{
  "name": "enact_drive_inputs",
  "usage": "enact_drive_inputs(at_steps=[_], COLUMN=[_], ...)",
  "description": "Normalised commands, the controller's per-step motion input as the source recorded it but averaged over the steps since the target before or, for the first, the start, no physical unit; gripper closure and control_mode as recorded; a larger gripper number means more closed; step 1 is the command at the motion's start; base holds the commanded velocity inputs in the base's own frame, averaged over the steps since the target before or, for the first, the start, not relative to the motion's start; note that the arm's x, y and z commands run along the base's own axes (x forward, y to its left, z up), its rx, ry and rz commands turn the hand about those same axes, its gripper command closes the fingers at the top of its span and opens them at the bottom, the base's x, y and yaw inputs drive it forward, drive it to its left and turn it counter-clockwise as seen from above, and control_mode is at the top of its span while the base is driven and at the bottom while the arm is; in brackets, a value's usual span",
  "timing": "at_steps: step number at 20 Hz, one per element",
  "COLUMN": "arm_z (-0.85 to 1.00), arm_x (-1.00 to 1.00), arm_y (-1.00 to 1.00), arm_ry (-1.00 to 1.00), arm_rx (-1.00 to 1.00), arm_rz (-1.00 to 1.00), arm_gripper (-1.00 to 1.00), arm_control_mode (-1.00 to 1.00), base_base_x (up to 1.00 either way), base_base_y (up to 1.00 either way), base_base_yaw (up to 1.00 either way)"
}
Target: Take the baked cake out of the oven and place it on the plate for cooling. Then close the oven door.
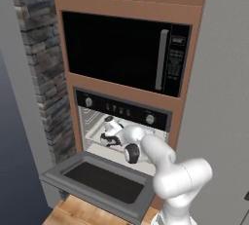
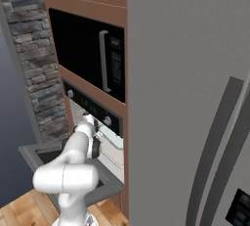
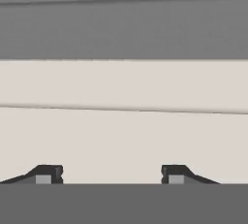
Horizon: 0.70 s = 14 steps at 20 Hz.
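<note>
The oven (image 1: 120, 109) stands open, its door (image 1: 102, 182) dropped down flat towards me with the dark glass facing up. My arm reaches over the door and my gripper (image 1: 106, 140) is inside the pale racked cavity, on its left side. In the hand view the gripper (image 3: 111, 174) has its two fingertips (image 3: 48, 173) well apart, with nothing showing between them and a pale inner surface of the oven close ahead. In the right base view the hand (image 2: 90, 123) enters the oven (image 2: 92, 106) just under the control strip. The baked cake is hidden and the plate is out of view.
A black microwave (image 1: 116, 51) with a vertical handle sits right above the oven, under wooden cabinets. A grey fridge (image 2: 195, 122) fills the right side. A stone wall (image 1: 41, 63) stands to the left. The lowered door juts out at about waist height above the wooden floor (image 1: 73, 214).
</note>
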Motion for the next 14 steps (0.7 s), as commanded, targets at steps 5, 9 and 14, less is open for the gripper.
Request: enact_drive_inputs(at_steps=[5, 9, 14], arm_z=[-1.0, -1.0, -1.0], arm_x=[-1.0, -1.0, -1.0], arm_y=[0.94, 1.0, 1.0], arm_ry=[0.17, 0.06, 0.04], arm_rx=[0.12, 0.01, 0.0], arm_rz=[0.23, 0.17, 0.15], arm_gripper=[-1.0, -1.0, -1.0], arm_control_mode=[-1.0, -1.0, -1.0], base_base_x=[0.0, 0.0, 0.0], base_base_y=[0.0, 0.0, 0.0], base_base_yaw=[0.0, 0.0, 0.0])
